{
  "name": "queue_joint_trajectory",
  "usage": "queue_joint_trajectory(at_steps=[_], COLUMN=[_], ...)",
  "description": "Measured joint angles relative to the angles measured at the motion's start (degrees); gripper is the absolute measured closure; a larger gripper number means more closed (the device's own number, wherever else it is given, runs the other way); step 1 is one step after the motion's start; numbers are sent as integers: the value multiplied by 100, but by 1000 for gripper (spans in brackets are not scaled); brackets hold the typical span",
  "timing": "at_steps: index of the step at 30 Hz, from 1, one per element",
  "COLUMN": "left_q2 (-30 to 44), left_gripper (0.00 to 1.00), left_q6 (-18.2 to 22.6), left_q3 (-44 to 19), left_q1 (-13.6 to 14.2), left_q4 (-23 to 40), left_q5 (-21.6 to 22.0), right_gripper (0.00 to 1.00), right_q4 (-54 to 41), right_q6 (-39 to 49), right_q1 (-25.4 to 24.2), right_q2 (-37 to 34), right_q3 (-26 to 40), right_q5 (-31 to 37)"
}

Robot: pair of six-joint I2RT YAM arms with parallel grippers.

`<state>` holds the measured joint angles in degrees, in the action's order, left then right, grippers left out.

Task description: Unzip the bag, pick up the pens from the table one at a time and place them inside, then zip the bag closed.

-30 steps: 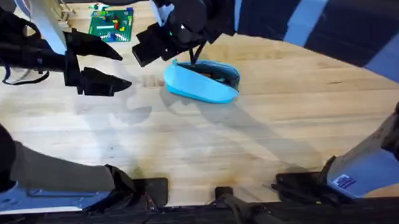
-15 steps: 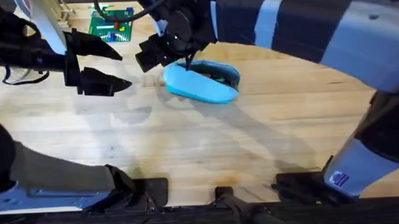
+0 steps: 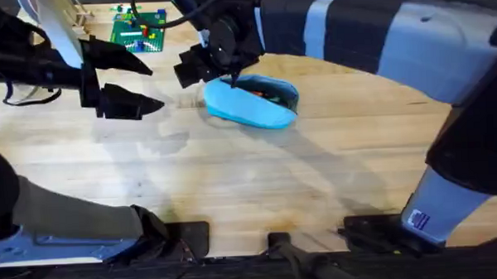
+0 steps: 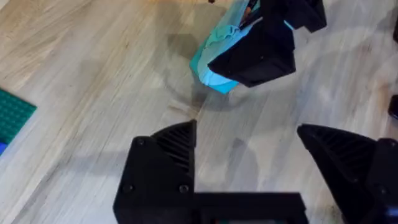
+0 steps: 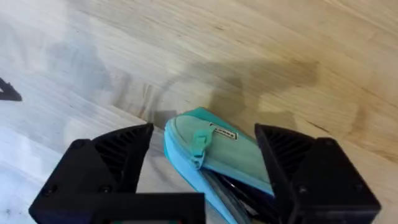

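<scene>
Here the bag (image 3: pixel 252 102) lies far-centre on the table (image 3: pixel 258 180). Right gripper (image 5: pixel 202 163) is spread open, straddling the bag's zipper end. Left gripper (image 3: pixel 139 85) is open, well apart to the bag's left.

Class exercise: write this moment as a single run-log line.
phase: zipping | right gripper: open, straddling light-blue fabric pouch at pull-tab end | left gripper: open, hovering apart over light wooden table | pouch: unzipped, pens inside

Right end effector (image 3: pixel 229 71) crowds the bag (image 3: pixel 251 102); near table (image 3: pixel 258 189) lies open.
</scene>
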<state>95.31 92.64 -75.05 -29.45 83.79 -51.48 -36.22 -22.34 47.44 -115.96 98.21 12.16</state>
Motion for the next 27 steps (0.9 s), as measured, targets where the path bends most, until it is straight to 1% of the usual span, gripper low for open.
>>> queue_joint_trajectory(at_steps=[13, 18, 25, 27], left_q2=[-1, -1, -1, -1], left_gripper=[7, 7, 7, 7], left_q6=[0, 0, 0, 0], left_q3=[0, 0, 0, 0], left_q1=[0, 0, 0, 0], left_q4=[0, 0, 0, 0], left_q5=[-2, -1, -1, 0], right_gripper=[49, 87, 219, 295], right_q4=[-89, -108, -103, -103], right_q6=[-348, -407, -427, -429], right_q1=[0, 0, 0, 0], right_q2=[-30, -116, -132, -132], right_q3=[0, 0, 0, 0], right_q5=[0, -2, 0, 0])
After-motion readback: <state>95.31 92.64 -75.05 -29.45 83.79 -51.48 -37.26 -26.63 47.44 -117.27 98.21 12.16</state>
